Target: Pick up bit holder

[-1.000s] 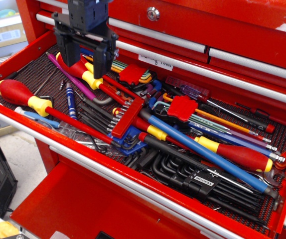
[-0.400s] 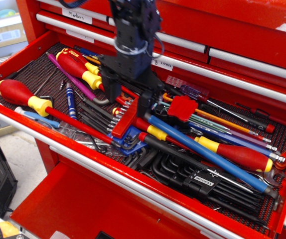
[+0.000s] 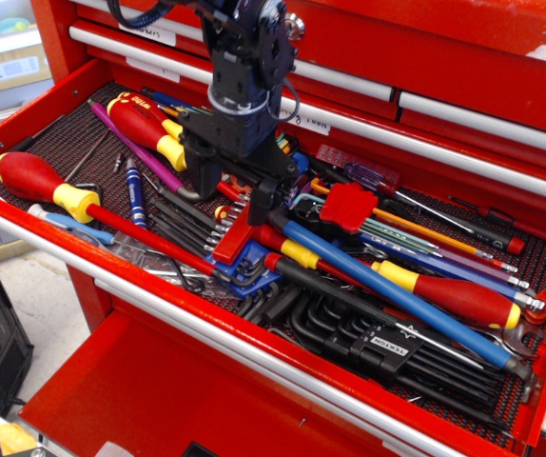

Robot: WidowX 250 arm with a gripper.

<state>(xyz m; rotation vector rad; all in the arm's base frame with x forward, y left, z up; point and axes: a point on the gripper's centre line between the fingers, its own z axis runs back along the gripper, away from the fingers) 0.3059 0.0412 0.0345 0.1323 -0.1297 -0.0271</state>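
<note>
The bit holder is a narrow red bar with a row of short silver bits on its left side. It lies slanted in the middle of the open tool drawer, on top of other tools. My gripper hangs down from above, open, with its black fingers on either side of the bar's upper end. The fingertips are low, at about the level of the tools. The bar's top end is partly hidden behind the right finger. I see no grip on it.
The red drawer is crowded with tools. There are red-and-yellow screwdrivers, a long blue-shafted screwdriver, a red fan-shaped hex key holder, a blue hex key holder under the bar's lower end, and black hex keys at the front right.
My gripper has moved from the drawer's back left to the right and down. It now straddles the bit holder's upper end. The bit holder has not moved.
</note>
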